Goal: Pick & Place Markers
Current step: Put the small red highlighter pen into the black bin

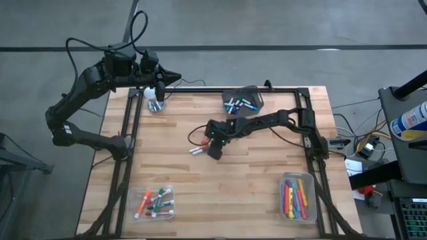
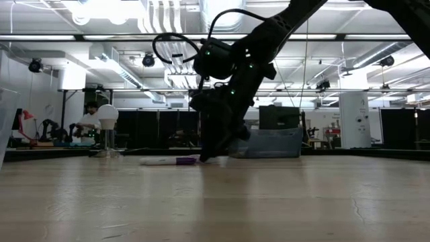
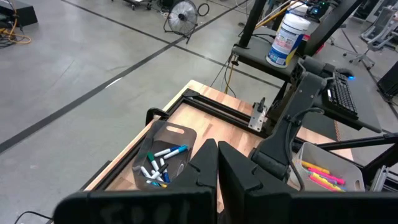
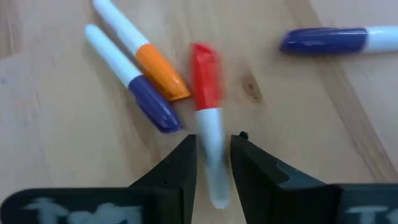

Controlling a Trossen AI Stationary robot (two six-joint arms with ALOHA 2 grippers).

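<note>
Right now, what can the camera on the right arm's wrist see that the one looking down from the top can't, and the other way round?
Only the right wrist view shows the colours up close: a red-capped marker between the right tool's fingers, plus orange-capped, purple-capped and blue-capped markers lying on the wood.

Only the high view shows the whole table, the left arm's tool waiting at the far left corner, the dark bin and two clear trays of markers.

Both show the right tool down at the loose markers mid-table.

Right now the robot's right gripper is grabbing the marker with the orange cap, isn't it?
Not quite. In the right wrist view the right gripper is closing around the red-capped marker. The orange-capped marker lies loose on the table beside it.
</note>
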